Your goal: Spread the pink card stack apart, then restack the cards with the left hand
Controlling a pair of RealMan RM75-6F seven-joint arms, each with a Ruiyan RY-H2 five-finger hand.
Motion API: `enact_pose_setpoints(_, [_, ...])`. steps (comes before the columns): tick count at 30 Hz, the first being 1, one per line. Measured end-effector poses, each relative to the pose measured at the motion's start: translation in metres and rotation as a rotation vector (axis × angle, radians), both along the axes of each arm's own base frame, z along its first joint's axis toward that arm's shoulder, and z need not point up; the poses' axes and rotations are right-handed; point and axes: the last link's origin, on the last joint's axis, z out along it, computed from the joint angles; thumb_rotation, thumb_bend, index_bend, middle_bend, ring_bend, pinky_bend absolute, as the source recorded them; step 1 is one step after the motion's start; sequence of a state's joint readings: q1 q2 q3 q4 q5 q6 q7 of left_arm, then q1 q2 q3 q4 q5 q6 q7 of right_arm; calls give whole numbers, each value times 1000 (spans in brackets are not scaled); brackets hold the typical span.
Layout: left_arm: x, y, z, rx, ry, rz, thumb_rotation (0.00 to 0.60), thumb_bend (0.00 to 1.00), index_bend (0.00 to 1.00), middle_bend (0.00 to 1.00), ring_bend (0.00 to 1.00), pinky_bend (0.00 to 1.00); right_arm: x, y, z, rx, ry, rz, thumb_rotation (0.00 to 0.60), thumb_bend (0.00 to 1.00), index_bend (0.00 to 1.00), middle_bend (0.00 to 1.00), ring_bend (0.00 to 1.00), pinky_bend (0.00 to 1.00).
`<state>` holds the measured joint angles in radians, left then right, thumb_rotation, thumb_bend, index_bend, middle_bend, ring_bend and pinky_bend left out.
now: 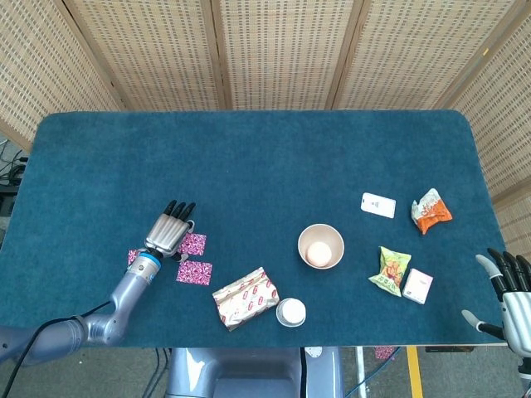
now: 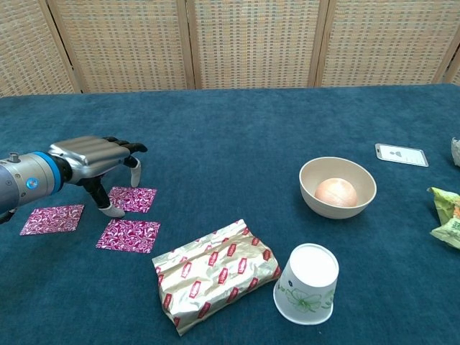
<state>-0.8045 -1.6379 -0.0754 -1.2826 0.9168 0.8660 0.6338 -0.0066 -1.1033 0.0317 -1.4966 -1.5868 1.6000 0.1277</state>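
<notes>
Three pink patterned cards lie apart on the blue cloth at the near left: one (image 2: 52,219) furthest left, one (image 2: 133,199) behind, and one (image 2: 129,236) nearest the front, the last two also seen from the head camera (image 1: 193,243) (image 1: 194,272). My left hand (image 2: 95,159) (image 1: 168,231) hovers palm down over the space between them, fingers apart, its thumb tip reaching down beside the rear card; it holds nothing. My right hand (image 1: 509,294) hangs off the table's near right corner, fingers spread and empty.
A foil snack bag (image 2: 215,274) and an overturned paper cup (image 2: 307,283) lie just right of the cards. Further right sit a bowl (image 2: 338,188) holding an egg-like ball, a white card (image 2: 401,154), snack packets (image 1: 392,270) (image 1: 431,211) and a small box (image 1: 417,285).
</notes>
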Motion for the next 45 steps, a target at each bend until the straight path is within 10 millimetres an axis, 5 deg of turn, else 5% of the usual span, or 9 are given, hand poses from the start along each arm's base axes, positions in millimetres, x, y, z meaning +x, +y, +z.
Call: enact_pose_setpoints(45, [3, -12, 18, 12, -81, -8, 488, 245, 434, 0, 0, 0, 0, -3, -1, 6, -1, 18, 600, 106, 125, 87, 0, 0])
